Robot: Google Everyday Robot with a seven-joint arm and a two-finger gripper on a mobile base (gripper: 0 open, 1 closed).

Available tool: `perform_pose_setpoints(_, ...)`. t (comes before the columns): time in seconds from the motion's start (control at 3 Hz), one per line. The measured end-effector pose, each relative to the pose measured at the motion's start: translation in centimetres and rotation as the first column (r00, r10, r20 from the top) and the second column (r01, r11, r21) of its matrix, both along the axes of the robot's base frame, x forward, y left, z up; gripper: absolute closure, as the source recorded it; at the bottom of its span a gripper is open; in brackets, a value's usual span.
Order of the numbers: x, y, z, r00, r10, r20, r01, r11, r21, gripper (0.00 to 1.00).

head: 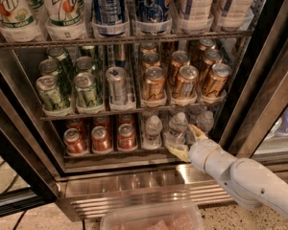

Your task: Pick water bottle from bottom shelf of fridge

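The fridge (259,80) stands open. Its bottom shelf (110,153) holds red cans (101,139) on the left and small clear water bottles on the right. One water bottle (176,127) stands in the middle lane, with another (153,131) to its left and one (204,120) to its right. My gripper (186,141), on a white arm coming from the lower right, is open at the shelf's front. One pale finger (176,151) lies by the base of the middle bottle and the other (197,131) is at its right side.
Above the bottom shelf, a rack holds green cans (50,92), a silver can (116,84) and gold cans (185,80). Tall bottles (62,8) stand on the top rack. The steel grille base (134,195) is below, with a clear plastic tray (151,217) in front of it. The dark door edge (19,147) is on the left.
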State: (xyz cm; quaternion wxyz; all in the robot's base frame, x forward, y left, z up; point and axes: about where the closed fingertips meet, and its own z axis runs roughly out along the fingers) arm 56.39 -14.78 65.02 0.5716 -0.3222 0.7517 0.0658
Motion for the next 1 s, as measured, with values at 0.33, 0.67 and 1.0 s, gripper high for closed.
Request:
perform_pose_setpoints(0.33, 0.4, -0.4, 0.1, 0.9996, -0.022, 0.017, 0.023, 1.0, -0.01, 0.38)
perform_pose_setpoints(0.67, 0.8, -0.8, 0.2, 0.9985, -0.044, 0.033, 0.044, 0.999, -0.017, 0.38)
perform_pose_setpoints(1.0, 1.5, -1.1, -0.2, 0.9968, -0.066, 0.046, 0.068, 0.997, -0.03, 0.39)
